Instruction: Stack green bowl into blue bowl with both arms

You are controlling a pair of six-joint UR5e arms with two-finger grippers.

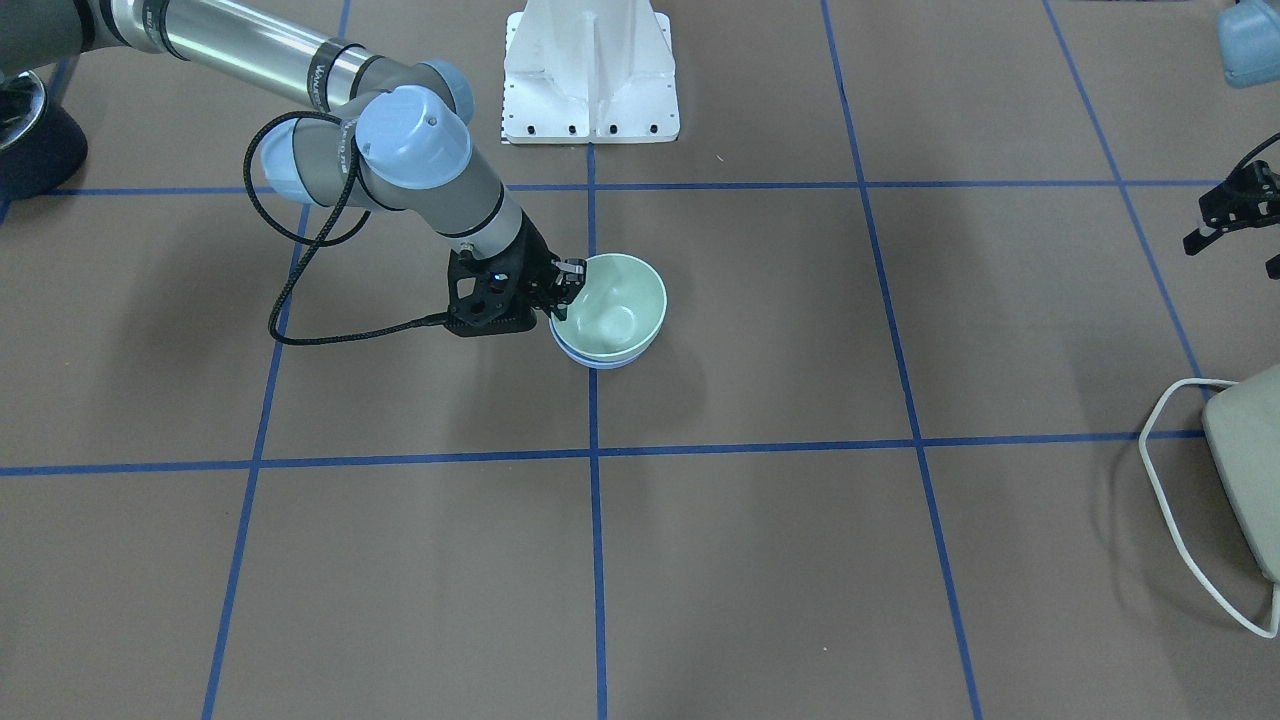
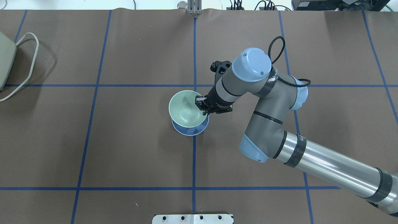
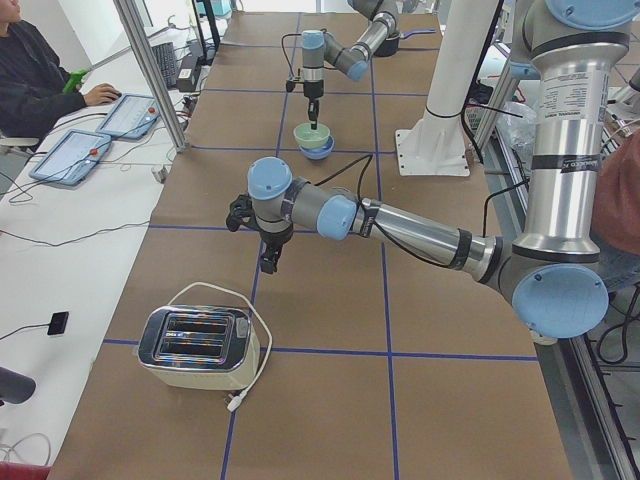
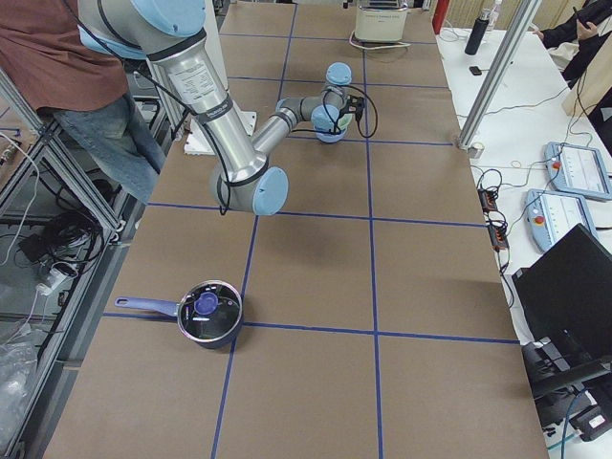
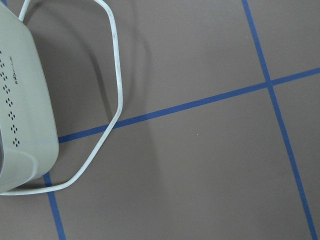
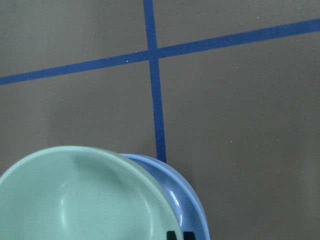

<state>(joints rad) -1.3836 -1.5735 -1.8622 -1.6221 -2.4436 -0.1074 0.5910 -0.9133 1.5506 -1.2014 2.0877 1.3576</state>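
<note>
The green bowl [image 2: 186, 107] sits tilted in the blue bowl [image 2: 190, 130] near the table's middle. Of the blue bowl only the lower rim shows under the green bowl [image 1: 612, 305] in the front view [image 1: 600, 359]. My right gripper [image 2: 203, 107] is shut on the green bowl's rim on the side nearest the arm. The right wrist view shows the green bowl [image 6: 80, 200] overlapping the blue bowl [image 6: 187, 205]. My left gripper [image 1: 1235, 212] hangs empty above the table by the toaster, far from the bowls. It is open.
A cream toaster [image 2: 4, 59] with a white cord [image 5: 112, 75] stands at the table's left end. A dark pot with a lid [image 4: 210, 311] stands at the right end. The white pedestal base [image 1: 590, 70] is on the robot's side.
</note>
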